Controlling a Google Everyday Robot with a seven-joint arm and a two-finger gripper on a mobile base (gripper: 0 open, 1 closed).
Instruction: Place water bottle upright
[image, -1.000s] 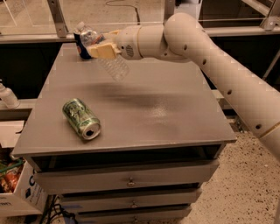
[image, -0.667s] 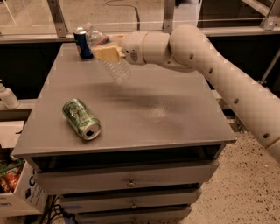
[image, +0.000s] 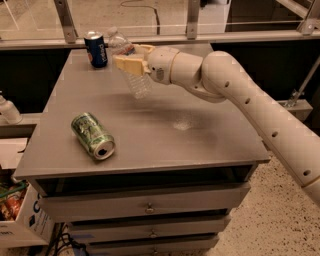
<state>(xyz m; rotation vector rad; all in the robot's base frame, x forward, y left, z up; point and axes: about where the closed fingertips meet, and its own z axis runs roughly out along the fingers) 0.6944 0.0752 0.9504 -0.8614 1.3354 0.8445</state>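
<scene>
Hand: the hand (image: 131, 59) hangs over the far left part of the bench (image: 200, 145), clenched around the middle of the water bottle (image: 139, 84).
Bottle: it is carried tilted, with the cap end high and leaning to the far left and the base lowest. The base seems to be just clear of the bench top.
Neighbours: a blue can (image: 96, 49) stands upright just beside the cap end. A green can (image: 92, 136) lies on its side near the front left, well apart.
Step in hand: judged to be righting the bottle and setting it down.
Doing it well: turn the wrist until the cap is straight above the base, then lower onto the bare patch below. Loosen the grip only once the base sits flat.
Risk: an empty bottle tips easily, so draw back level, away from the blue can.
</scene>
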